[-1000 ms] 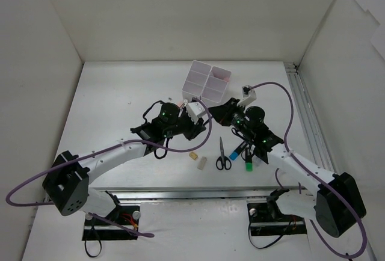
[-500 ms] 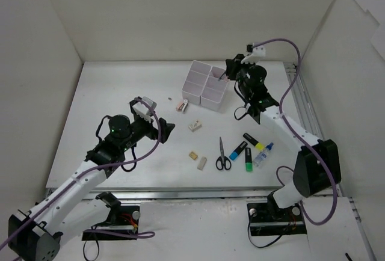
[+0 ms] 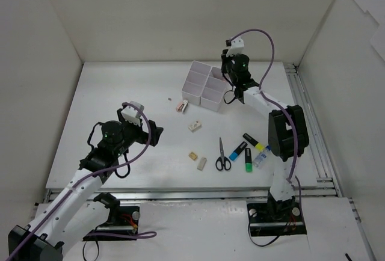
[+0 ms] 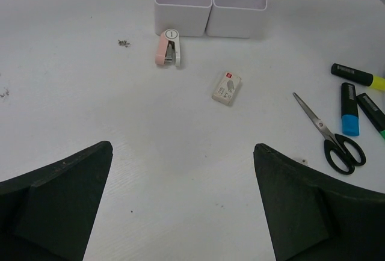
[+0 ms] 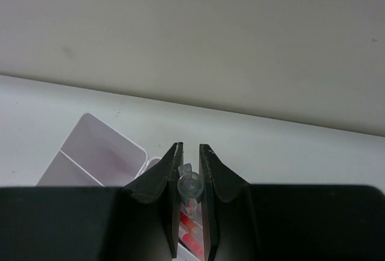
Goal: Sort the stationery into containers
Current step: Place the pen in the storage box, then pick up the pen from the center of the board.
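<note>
Right end effector (image 5: 191,148): fingers pressed almost together, pinching a red pen with a clear plastic end (image 5: 189,184). It hangs roughly upright over the far right corner of the four white square plastic bins (image 4: 180,20). There is red under the grip, either pen barrel or bin contents; you cannot tell from the wrist view.

Left end effector (image 4: 183,148): spread wide, holding nothing, hovering over bare counter short of the bins.

Step in hand, by my reading, is dropping the pen.
- Get the lower end below the rim before you release.
- Come down straight. The walls look thin and the block light, so a nudge could shift it.
- Release low. Dropped from high up, a long pen may tip over the divider.

White counter (image 3: 120,92), items unsorted:
- a small pink-and-white piece (image 4: 168,49), against or just beside the bins' near wall
- a white labelled eraser (image 4: 227,88)
- black-handled scissors (image 4: 325,132)
- blue highlighter (image 4: 349,116), yellow highlighter (image 4: 358,76) and green highlighter (image 4: 374,112), close together
- a tan eraser (image 3: 193,155)
- a blue-capped glue bottle (image 3: 262,154)

Room: plain white panels on three sides, and a metal rail (image 3: 304,110) along the right edge.
</note>
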Tool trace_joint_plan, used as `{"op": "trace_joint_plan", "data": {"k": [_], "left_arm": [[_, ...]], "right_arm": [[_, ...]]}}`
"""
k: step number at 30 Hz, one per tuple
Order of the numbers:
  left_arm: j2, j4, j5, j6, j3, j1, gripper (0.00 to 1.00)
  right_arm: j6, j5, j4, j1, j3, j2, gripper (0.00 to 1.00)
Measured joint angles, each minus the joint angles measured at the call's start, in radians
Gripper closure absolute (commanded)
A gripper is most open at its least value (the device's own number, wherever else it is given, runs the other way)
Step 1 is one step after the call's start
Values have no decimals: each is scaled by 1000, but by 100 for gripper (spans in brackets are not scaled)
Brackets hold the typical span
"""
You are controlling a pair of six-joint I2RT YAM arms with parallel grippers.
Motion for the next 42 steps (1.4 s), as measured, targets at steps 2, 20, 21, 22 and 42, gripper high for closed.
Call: {"op": "trace_joint_plan", "data": {"k": [2, 20, 21, 22, 42], "left_arm": [[14, -6, 6, -6, 0, 13, 1], [54, -94, 49, -98, 5, 29, 1], [54, -101, 52, -107, 6, 29, 1], [54, -112, 54, -114, 10, 29, 1], [74, -169, 156, -180, 43, 29, 1]], "right_arm": [[0, -1, 2, 0, 9, 17, 96], [76, 7, -46, 8, -203, -168, 16], [86, 25, -85, 12, -227, -222, 5], [100, 53, -140, 18, -243, -277, 2], [269, 187, -1054, -60, -550, -639, 3]]}}
